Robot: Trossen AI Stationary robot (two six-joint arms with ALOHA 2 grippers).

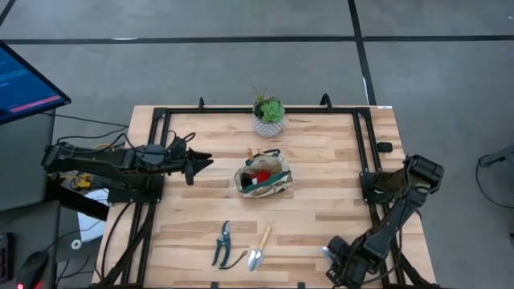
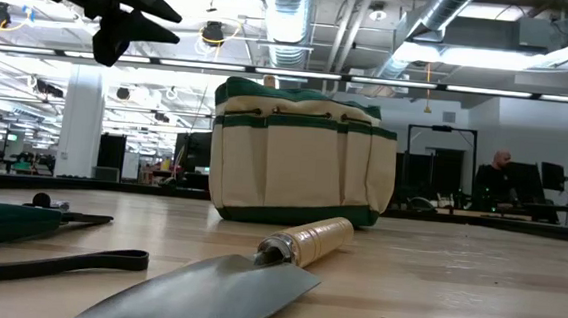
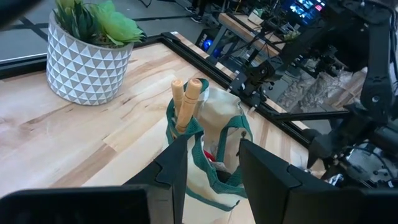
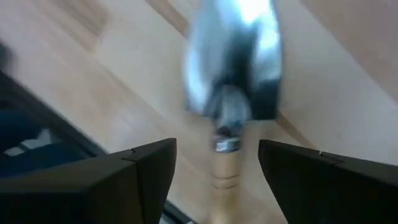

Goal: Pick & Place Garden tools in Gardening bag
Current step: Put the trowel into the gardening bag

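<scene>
Right gripper [image 4: 214, 165], jaws spread, seemingly lines up over the trowel [image 1: 259, 250]; left gripper [image 1: 201, 163], jaws spread, waits beside the gardening bag [image 1: 263, 177].

High overhead, low table-level, 2 close wrist views; gardening bag [image 1: 263, 178] shared.
</scene>
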